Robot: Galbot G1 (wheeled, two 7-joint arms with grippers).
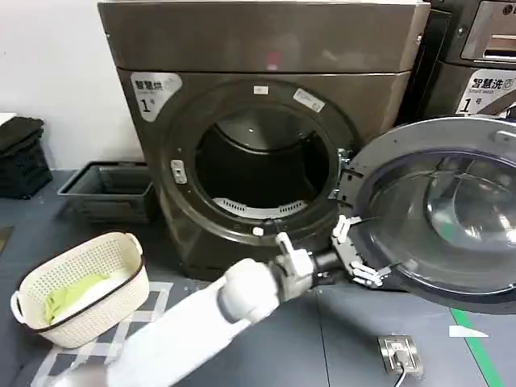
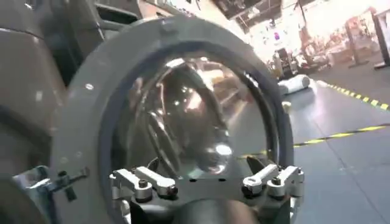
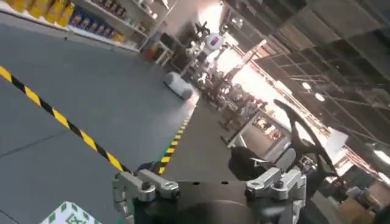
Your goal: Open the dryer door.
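The bronze-grey dryer (image 1: 266, 48) labelled "1" stands with its drum opening (image 1: 262, 161) uncovered. The dryer door (image 1: 451, 218), round with a dark glass porthole, is swung wide out to the right on its hinge. My left arm reaches up from the lower left, and my left gripper (image 1: 359, 251) is open at the door's lower inner rim, close to the hinge side. In the left wrist view the door's grey inner ring (image 2: 79, 122) and glass bowl lie just ahead of the left gripper (image 2: 206, 162). The right gripper (image 3: 204, 167) is open, away from the dryer, over bare floor.
A cream laundry basket (image 1: 81, 286) holding green cloth sits on the floor at the left. A grey crate (image 1: 109, 189) and a black one (image 1: 20, 157) are by the wall. Another machine (image 1: 476, 56) stands at the right, behind the open door. A floor socket (image 1: 399, 351) lies below it.
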